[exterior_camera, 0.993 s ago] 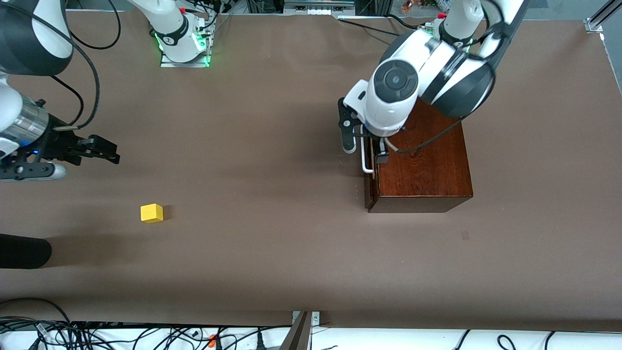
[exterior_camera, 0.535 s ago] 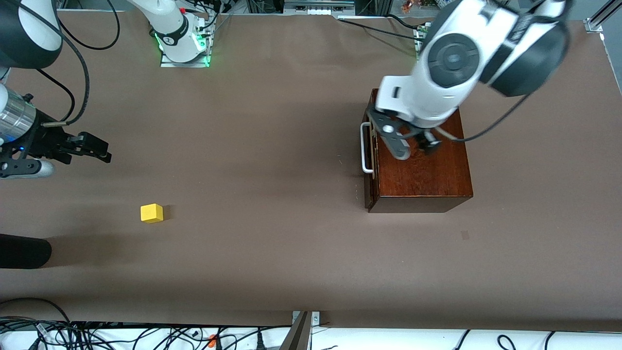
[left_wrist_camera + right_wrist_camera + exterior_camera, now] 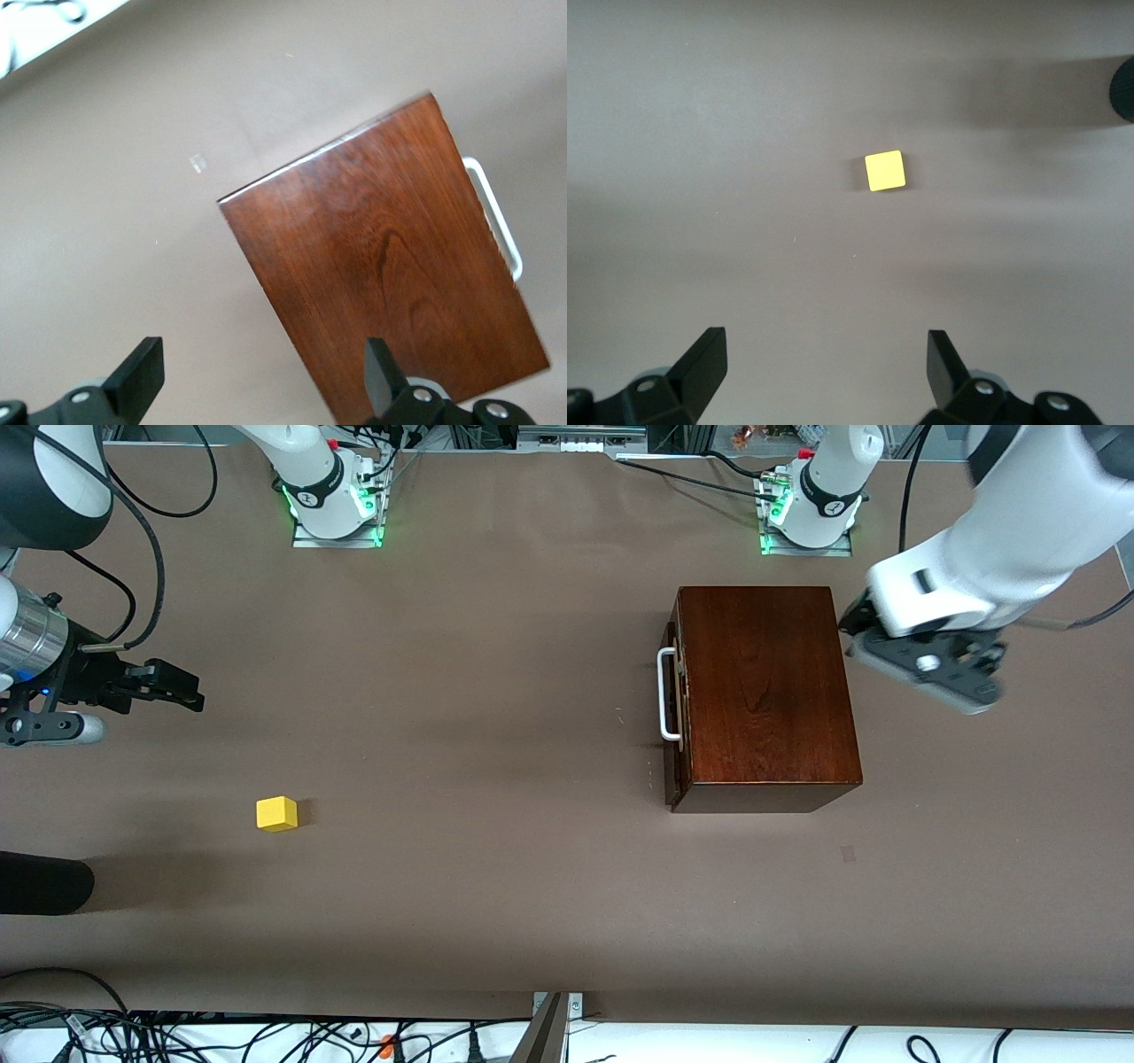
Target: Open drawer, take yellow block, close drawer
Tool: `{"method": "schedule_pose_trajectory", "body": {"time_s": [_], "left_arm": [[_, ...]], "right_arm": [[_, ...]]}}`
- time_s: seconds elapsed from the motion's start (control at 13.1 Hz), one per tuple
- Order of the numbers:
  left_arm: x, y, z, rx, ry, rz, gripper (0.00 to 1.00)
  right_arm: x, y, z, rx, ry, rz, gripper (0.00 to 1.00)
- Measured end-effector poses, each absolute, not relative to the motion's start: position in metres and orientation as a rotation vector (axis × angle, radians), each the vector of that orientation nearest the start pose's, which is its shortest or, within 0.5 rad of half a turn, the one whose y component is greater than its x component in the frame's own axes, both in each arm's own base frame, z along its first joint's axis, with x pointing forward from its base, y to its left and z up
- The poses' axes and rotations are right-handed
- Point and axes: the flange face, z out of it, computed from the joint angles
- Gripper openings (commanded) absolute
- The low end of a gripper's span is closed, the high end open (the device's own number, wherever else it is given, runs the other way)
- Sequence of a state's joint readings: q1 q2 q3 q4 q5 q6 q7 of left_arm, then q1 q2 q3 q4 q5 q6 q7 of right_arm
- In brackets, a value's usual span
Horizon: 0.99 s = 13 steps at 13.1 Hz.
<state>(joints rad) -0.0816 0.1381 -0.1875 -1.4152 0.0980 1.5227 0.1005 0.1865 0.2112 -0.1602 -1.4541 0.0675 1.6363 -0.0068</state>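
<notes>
The left tool (image 3: 257, 381), fingers spread, hangs beside the closed drawer's (image 3: 390, 266) wooden box.

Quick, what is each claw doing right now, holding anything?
Left claw: open, empty, up over the table beside the wooden box.
Right claw: open, empty, over bare table; the yellow block lies loose.

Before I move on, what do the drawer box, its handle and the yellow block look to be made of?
The box looks like wood with a dark reddish-brown glossy varnish: grain lines and a soft sheen show on its top. The handle is a smooth white U-shaped bar, metal or plastic; I cannot tell which. The yellow block has plain, evenly coloured matte faces, possibly painted wood or plastic.
</notes>
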Motion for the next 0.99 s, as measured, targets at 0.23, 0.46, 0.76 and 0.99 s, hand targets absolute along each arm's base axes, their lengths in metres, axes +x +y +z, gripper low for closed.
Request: {"method": "schedule_pose_trajectory", "body": {"time_s": [0.23,0.46,0.76,0.99], "left_arm": [[0.568,-0.087,0.607,-3.102,0.208,-0.073,1.00],[0.555,-0.068,0.593,-3.106,0.121,-0.122,1.00],[0.547,-0.054,0.585,-3.107,0.060,-0.107,1.00],[0.548,-0.051,0.581,-3.108,0.014,-0.090,1.00]], "right_arm": [[0.621,0.033,0.565,-3.107,-0.049,0.036,1.00],[0.620,0.040,0.564,-3.110,-0.068,0.037,1.00],[0.619,0.047,0.564,-3.138,-0.097,0.048,1.00],[0.614,0.054,0.561,-3.141,-0.116,0.108,1.00]]}}
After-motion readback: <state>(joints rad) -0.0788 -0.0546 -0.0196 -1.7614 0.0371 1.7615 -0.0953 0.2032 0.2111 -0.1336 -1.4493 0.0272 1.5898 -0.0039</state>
